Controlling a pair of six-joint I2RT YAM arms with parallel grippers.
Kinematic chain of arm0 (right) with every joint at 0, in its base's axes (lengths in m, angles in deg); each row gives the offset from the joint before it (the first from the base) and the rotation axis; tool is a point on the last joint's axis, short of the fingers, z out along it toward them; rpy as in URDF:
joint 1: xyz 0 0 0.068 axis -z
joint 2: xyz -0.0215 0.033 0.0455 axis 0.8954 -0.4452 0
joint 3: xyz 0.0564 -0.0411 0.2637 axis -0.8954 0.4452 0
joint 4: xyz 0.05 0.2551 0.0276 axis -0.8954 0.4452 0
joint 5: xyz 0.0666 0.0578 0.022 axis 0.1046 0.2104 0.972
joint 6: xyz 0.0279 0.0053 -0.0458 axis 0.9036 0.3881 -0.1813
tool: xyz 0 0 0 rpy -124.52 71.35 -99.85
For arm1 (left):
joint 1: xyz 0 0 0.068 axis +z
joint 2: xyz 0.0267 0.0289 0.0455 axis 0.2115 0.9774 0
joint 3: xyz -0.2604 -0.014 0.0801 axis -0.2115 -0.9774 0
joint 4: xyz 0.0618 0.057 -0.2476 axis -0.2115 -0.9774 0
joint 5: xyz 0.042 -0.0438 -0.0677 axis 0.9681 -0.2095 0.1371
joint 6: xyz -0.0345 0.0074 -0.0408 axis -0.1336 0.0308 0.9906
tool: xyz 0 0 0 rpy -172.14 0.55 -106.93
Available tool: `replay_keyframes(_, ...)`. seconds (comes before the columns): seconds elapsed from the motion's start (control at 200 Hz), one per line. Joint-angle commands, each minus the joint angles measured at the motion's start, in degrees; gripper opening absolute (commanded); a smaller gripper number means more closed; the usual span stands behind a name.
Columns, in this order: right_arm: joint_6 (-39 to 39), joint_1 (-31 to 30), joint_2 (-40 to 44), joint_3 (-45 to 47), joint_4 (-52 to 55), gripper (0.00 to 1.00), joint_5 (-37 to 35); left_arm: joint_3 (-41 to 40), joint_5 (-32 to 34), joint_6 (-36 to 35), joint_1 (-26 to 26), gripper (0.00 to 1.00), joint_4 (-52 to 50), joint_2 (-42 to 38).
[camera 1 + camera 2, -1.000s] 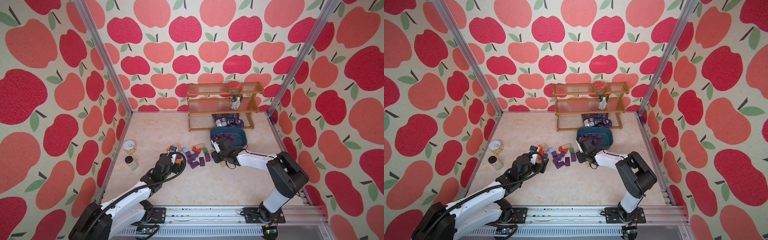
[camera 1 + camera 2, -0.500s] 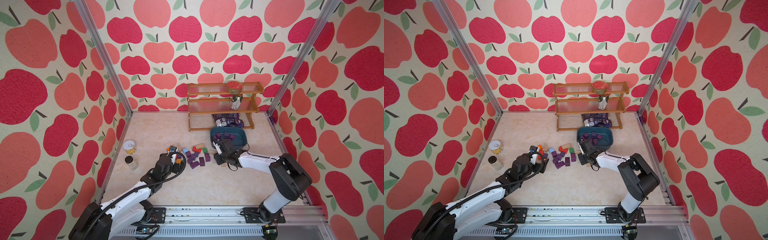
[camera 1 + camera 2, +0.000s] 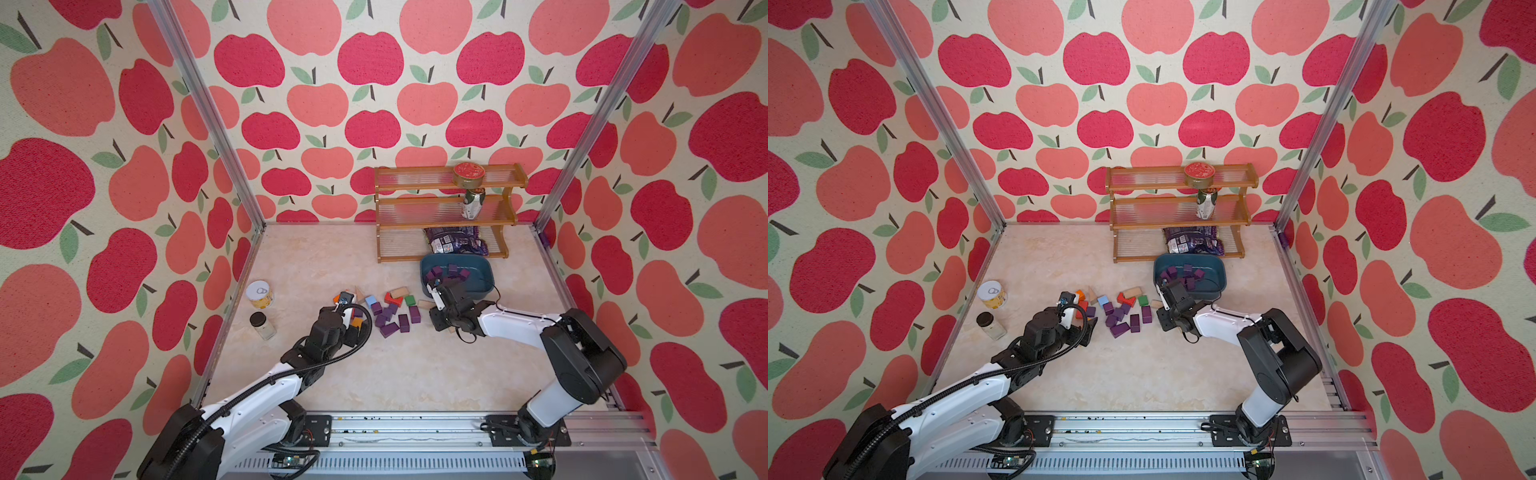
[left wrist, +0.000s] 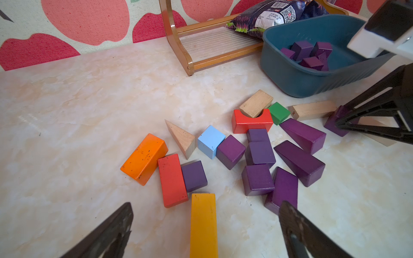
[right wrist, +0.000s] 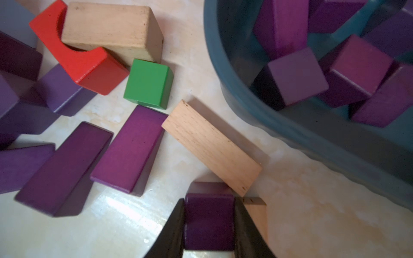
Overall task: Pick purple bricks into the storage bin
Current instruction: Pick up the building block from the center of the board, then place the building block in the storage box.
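Right pincer (image 5: 209, 202) is closed on a small matte dark-purple wooden cube (image 5: 209, 223), one pad on each opposite face, low over the bench (image 5: 312, 212); whether it is lifted cannot be told. The shallow dark teal plastic storage bin (image 5: 312, 138) lies just beside it, past a flat tan wooden plank (image 5: 212, 147) — the right arm is nearer. The cube shows no long axis. More purple bricks (image 4: 259, 154) lie loose on the bench; others sit in the bin. Left pincer (image 4: 205, 207) stands wide open — empty.
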Motion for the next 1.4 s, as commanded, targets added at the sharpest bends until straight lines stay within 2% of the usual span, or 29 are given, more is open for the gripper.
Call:
replay_keyframes(0.0,0.3,-0.3,2.0,0.9,1.1,0.31,0.0,1.2,-0.2,-0.4,0.3,0.99,-0.8,0.0)
replay_keyframes(0.22,-1.5,-0.3,4.6,-0.7,2.7,0.31,-0.2,1.2,0.1,-0.5,0.3,0.99,-0.9,0.3)
replay_keyframes(0.47,-3.8,0.4,11.4,-3.5,6.1,0.31,-0.7,1.5,-0.1,-0.4,0.3,1.0,-0.8,1.0)
replay_keyframes(0.72,-4.0,3.8,10.9,-11.0,9.0,0.32,-0.6,1.9,-0.4,-0.4,0.3,0.99,-0.7,2.0)
replay_keyframes(0.895,-3.8,7.9,6.3,-17.8,10.3,0.32,-0.8,1.9,-1.3,-0.1,0.3,0.99,-0.6,2.1)
replay_keyframes(1.075,-4.1,10.9,-2.1,-25.1,11.7,0.31,-0.5,2.0,-1.6,0.2,0.3,0.99,-0.5,2.2)
replay_keyframes(1.396,-4.8,13.4,-15.9,-37.4,16.6,0.31,-0.2,2.0,-1.8,0.3,0.3,0.99,-0.5,2.2)
